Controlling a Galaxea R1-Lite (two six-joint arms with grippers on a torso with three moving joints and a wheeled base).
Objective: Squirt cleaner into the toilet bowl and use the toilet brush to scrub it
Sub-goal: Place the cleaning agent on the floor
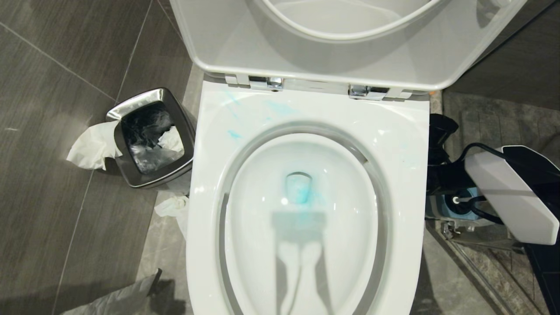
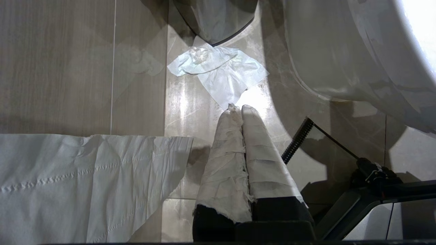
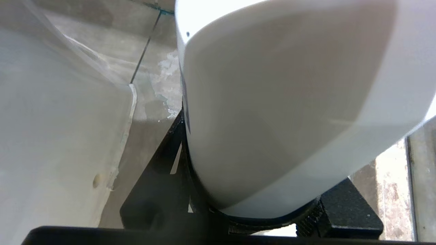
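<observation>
Inside the toilet bowl, cleaner tints the water turquoise.

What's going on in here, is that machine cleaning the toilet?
Blue cleaner already tints the water and streaks the rim of the toilet bowl; no scrubbing shows. The right arm is down beside the bowl, a white object close before its wrist camera. The left gripper hangs shut, idle, above the floor.
</observation>
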